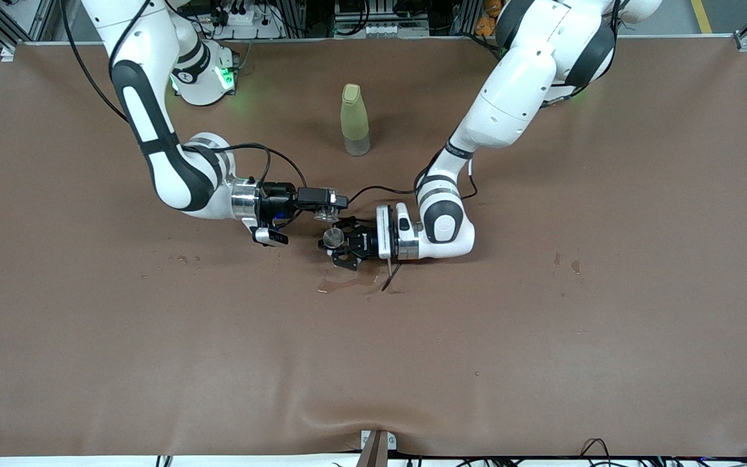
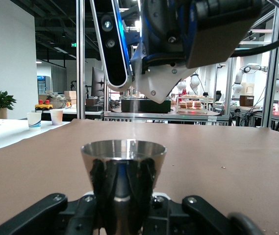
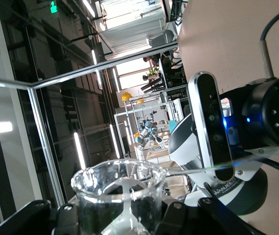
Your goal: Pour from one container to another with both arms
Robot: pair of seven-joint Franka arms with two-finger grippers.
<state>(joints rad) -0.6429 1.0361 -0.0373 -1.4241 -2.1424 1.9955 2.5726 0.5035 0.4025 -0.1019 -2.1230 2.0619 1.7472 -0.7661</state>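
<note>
Arms are reaching low, meeting near the green bottle [image 1: 355, 119]: right gripper [image 1: 323, 206] is clamping a tipped glass beaker [image 3: 118, 193]; left gripper [image 1: 341, 246] is gripping an upright steel cup [image 2: 123, 182], where a thin stream is falling.

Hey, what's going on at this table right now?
Two robot arms are mid-pour. The right hand holds a clear glass beaker tipped over a metal cup that the left hand holds upright, and a thin stream is falling. A small puddle lies on the brown table. A capped green bottle stands untouched nearer the robots' bases.
</note>
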